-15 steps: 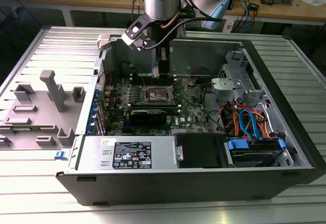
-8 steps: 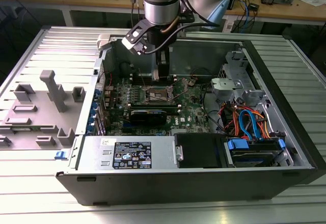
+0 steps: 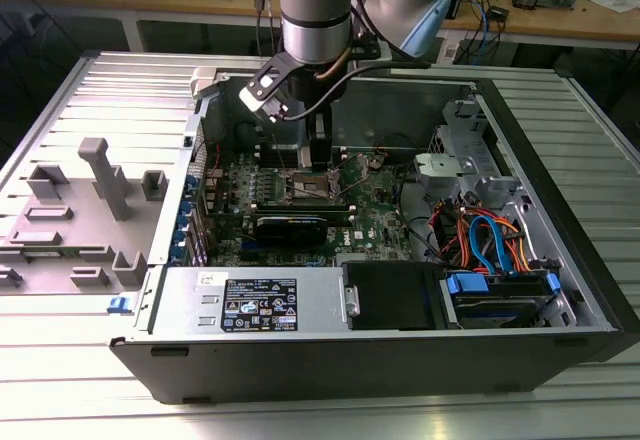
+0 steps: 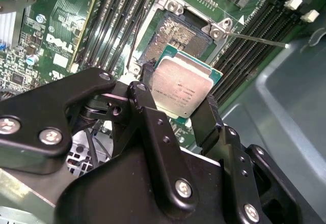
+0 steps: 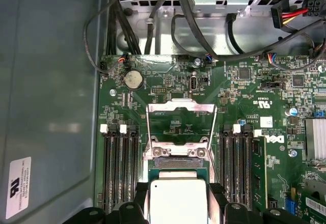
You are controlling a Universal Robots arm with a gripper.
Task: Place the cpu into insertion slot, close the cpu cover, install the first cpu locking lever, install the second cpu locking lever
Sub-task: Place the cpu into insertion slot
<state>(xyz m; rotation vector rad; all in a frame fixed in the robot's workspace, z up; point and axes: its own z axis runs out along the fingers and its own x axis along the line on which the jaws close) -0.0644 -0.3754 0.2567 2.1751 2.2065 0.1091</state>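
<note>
The exterior view stands high and somewhat away from the open computer case [image 3: 330,360] on the desk [image 3: 300,415]. It looks down at a slant over the whole case and the arm [image 3: 315,20]. Both wrist views are close to the motherboard [image 5: 244,96]. The first wrist view faces straight onto it, and the second wrist view looks slanted past the fingers [image 4: 206,119]. All three share the insertion slot [image 4: 178,35] area, and both wrist views share the cpu [image 4: 181,89].

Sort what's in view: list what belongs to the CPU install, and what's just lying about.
Job: cpu, held in the gripper; insertion slot; cpu cover, open; locking lever.
Lying about: grey fixture blocks; power supply; drive cables; coin battery; memory slots.
</note>
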